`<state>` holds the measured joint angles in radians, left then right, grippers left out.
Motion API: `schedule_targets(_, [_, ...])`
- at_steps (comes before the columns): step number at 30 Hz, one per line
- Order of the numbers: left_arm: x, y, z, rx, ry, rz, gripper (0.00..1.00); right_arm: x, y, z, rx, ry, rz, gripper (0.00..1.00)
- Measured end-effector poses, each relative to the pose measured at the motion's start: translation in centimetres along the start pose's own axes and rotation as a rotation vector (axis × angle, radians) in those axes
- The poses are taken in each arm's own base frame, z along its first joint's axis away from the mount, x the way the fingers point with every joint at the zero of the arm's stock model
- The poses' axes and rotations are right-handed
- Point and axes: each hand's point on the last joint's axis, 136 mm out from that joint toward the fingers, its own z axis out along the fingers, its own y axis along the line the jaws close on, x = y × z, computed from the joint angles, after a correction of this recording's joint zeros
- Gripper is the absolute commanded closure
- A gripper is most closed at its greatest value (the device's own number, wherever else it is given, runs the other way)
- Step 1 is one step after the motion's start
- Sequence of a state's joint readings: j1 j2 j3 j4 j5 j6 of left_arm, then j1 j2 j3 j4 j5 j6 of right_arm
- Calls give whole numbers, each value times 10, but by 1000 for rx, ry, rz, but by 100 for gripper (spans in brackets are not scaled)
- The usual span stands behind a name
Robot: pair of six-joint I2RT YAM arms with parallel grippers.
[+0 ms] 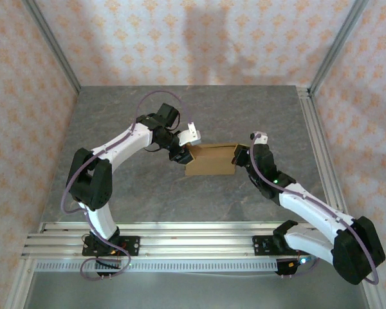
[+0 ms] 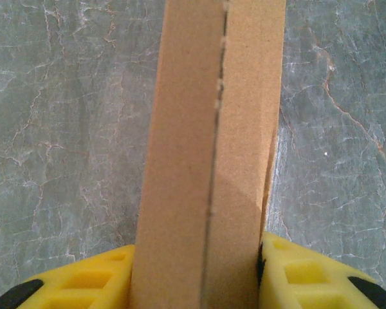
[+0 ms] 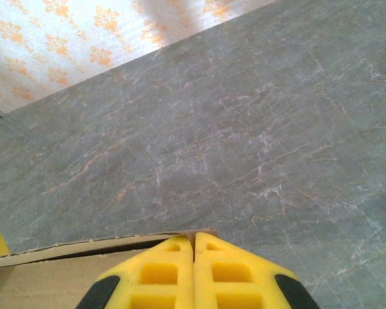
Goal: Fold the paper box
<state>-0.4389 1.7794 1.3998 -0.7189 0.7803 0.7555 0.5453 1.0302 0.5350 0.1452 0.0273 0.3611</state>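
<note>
The paper box (image 1: 211, 159) is sitting near the middle of the table (image 1: 180, 199), partly folded into an upright brown shape, with one gripper at each end.

The left arm (image 1: 109, 154) is rising from its base at the near edge, bending at a raised elbow on the left and reaching rightward to the box's left end. There the left gripper (image 1: 182, 154) is clamping the cardboard. In the left wrist view the box (image 2: 206, 161) is running straight up out of the left gripper (image 2: 196, 283), with two layers of cardboard side by side, and the yellow fingers (image 2: 309, 280) are pressing against both sides, partway open around the cardboard's thickness.

The right arm (image 1: 309, 206) is stretching from its base at the near right, leaning left and away toward the box's right end. The right gripper (image 1: 240, 161) is pointing at that end. In the right wrist view the right gripper (image 3: 193, 257) is fully closed, its two yellow fingers (image 3: 157, 273) meeting with nothing between them, and its tips are lying over the box's (image 3: 64, 270) upper edge. Whether they are touching the cardboard I cannot tell.
</note>
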Motion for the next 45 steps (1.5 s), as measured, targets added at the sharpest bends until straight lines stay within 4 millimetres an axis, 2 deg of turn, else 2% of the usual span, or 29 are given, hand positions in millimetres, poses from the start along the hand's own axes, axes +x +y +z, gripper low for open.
schedule_targets(7, [-2, 0, 0, 0, -10, -4, 46, 1, 0, 1, -12, -17, -45, 99])
schedule_targets(12, [-1, 0, 3, 4, -21, -15, 30, 0, 1, 1, -14, -15, -63, 99])
schedule_targets(16, [-1, 0, 4, -8, -44, -29, 12, 1, 1, 1, -13, -12, -71, 99])
schedule_targets(19, [-5, -1, 0, -31, -76, -32, 3, 1, 1, 0, -12, -11, -77, 99])
schedule_targets(21, [-10, -1, -6, -54, -105, -30, 0, 1, 1, 0, -11, -9, -83, 99])
schedule_targets(27, [-26, 6, -29, -194, -211, -34, 0, 1, 1, 0, -11, -9, -87, 99])
schedule_targets(32, [-28, 23, -55, -382, -249, -151, 0, 1, 1, 0, -8, -5, -87, 99])
schedule_targets(35, [-24, 28, -71, -473, -274, -235, 8, 1, 1, 0, -7, -3, -88, 99])
schedule_targets(40, [-19, 22, -100, -559, -332, -375, 23, -1, 2, 2, -3, 8, -90, 98])
schedule_targets(42, [-21, 19, -106, -566, -352, -416, 26, -1, 3, 3, -3, 14, -91, 98])
schedule_targets(45, [-18, 15, -104, -551, -348, -462, 30, 0, 4, 3, -5, 21, -97, 98])
